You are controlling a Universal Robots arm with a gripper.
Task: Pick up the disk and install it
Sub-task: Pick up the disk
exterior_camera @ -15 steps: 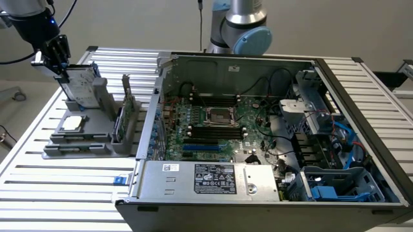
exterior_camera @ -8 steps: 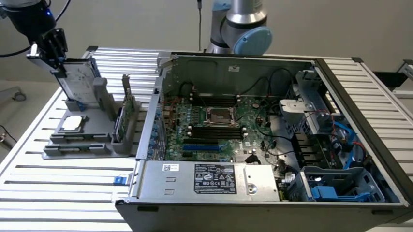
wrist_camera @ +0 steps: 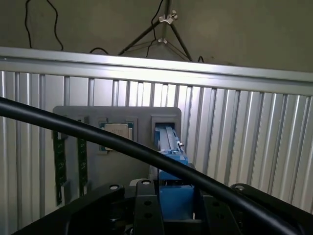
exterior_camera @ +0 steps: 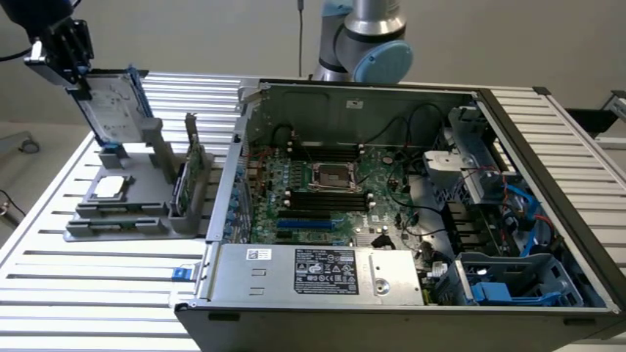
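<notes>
Both fingers of your end effector (exterior_camera: 76, 73) are clamped on the top edge of the disk (exterior_camera: 116, 103). It hangs upright just below them, its lower end at the grey holder (exterior_camera: 127, 216) on the tabletop (exterior_camera: 88, 286). Treat it as stiff, fairly heavy and shock-sensitive; grip the blue carrier edge, not the labelled face.

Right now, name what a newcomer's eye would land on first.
The open computer case dominates the exterior view's centre and right, its green motherboard laid bare. At the exterior view's upper left, the end effector grips the disk, which stands nearly upright at a grey holder.
</notes>
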